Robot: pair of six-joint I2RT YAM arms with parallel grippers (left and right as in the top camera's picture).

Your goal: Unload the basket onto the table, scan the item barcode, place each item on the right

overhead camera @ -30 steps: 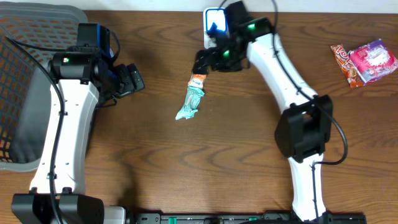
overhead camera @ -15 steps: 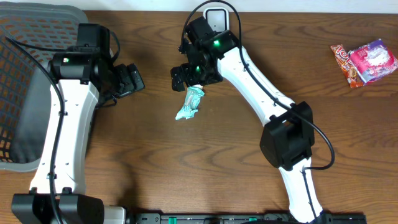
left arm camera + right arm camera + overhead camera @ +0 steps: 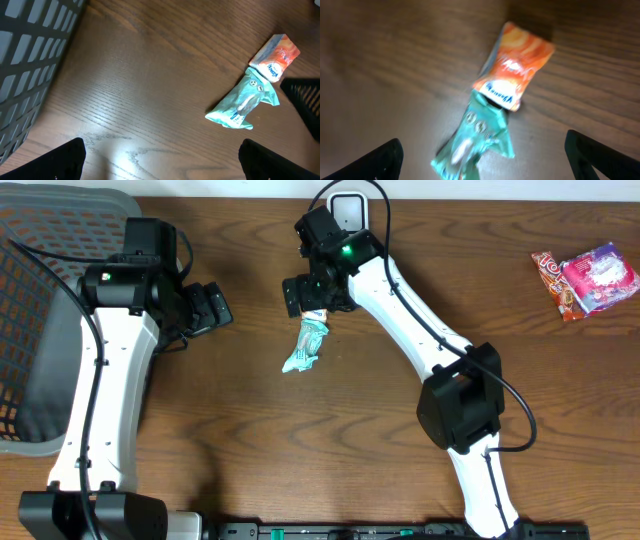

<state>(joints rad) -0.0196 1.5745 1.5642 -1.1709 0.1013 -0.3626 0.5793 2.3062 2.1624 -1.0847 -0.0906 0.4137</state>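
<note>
Two crumpled packets, one teal and one orange, lie touching, flat on the wooden table. My right gripper (image 3: pixel 304 293) hovers open just above the orange packet, which it partly hides in the overhead view. In the right wrist view the packets lie between and ahead of the open right gripper (image 3: pixel 485 161), untouched. My left gripper (image 3: pixel 211 308) stands open to the left of the packets, well apart from it. In the left wrist view the packets lie far right, and the left gripper (image 3: pixel 162 162) is empty. A white scanner (image 3: pixel 347 206) stands at the table's back edge.
A dark mesh basket (image 3: pixel 40 240) fills the left side of the table, its wall (image 3: pixel 30 45) showing in the left wrist view. Red and pink snack packets (image 3: pixel 587 278) lie at the far right.
My right arm has shifted slightly left and turned a little above the orange packet. The left arm and the packets have not moved.
</note>
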